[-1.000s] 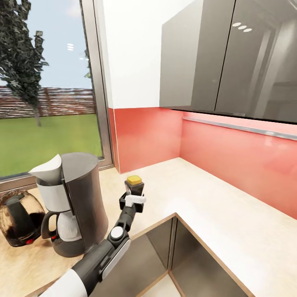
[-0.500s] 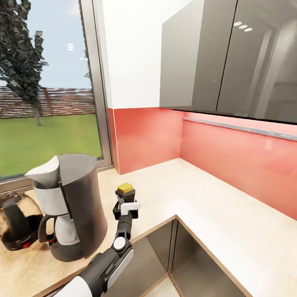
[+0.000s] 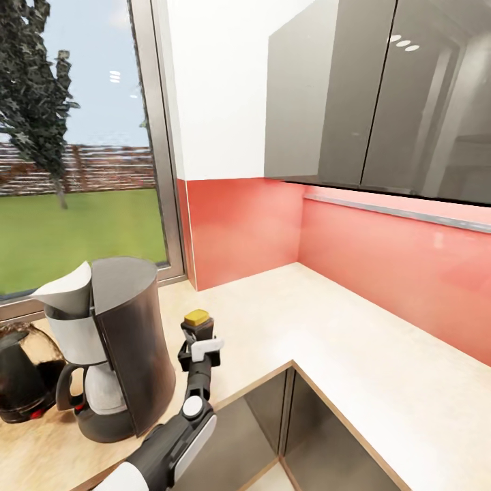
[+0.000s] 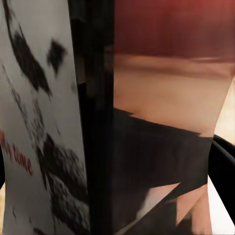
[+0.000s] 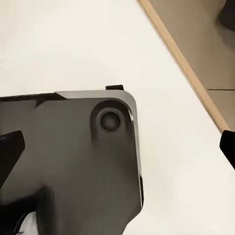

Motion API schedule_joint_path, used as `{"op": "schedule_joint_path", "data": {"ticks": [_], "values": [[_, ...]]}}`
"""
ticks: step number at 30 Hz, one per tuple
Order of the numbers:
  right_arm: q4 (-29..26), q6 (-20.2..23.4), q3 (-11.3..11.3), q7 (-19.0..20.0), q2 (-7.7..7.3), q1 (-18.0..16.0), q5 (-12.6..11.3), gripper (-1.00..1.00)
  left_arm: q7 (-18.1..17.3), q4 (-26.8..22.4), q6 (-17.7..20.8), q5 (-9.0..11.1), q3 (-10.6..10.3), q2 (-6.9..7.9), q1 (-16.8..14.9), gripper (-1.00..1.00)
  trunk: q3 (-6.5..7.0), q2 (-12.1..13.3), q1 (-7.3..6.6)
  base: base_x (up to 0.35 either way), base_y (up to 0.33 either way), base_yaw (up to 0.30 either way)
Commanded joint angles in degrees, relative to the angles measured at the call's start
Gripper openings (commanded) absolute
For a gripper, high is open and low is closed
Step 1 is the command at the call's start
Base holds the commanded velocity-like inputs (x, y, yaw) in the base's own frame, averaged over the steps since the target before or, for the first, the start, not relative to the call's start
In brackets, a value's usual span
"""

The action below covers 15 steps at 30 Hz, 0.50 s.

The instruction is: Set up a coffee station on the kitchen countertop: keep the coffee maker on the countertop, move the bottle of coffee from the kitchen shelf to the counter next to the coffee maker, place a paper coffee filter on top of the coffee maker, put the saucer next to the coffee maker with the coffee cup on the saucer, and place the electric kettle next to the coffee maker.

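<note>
Left pincer grips dark, gold-lidded bottle of coffee, upright.

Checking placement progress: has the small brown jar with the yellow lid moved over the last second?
Yes. The small brown jar with yellow lid, held in the left gripper, has closed in on the tall black coffee maker.

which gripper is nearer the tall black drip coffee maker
Left. The left gripper, shut on the small brown gold-lidded jar, is just beside the tall black drip coffee maker; the right gripper's position relative to it cannot be told.
</note>
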Motion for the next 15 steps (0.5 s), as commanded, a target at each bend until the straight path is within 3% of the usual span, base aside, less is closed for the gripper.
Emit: {"op": "schedule_joint_path", "data": {"ticks": [1,10,15], "values": [[0.07,-0.23,-0.39,0.07,0.02,-0.02,-0.02,1.0,0.4,0.04,-0.34,0.57,0.11,0.01,-0.02,-1.0,-0.02,-0.04,0.02,0.0,0.0,0.0],[0.11,-0.23,-0.39,0.07,0.02,-0.02,-0.01,1.0,0.53,0.02,-0.35,0.43,0.66,-0.02,0.69,-1.0,-0.02,-0.04,0.02,0.005,0.0,0.0],[0.14,-0.23,-0.39,0.07,0.02,-0.02,-0.02,1.0,0.53,0.02,-0.34,0.43,0.71,-0.03,0.73,-1.0,-0.02,-0.04,0.02,0.17,0.0,0.0]]}}
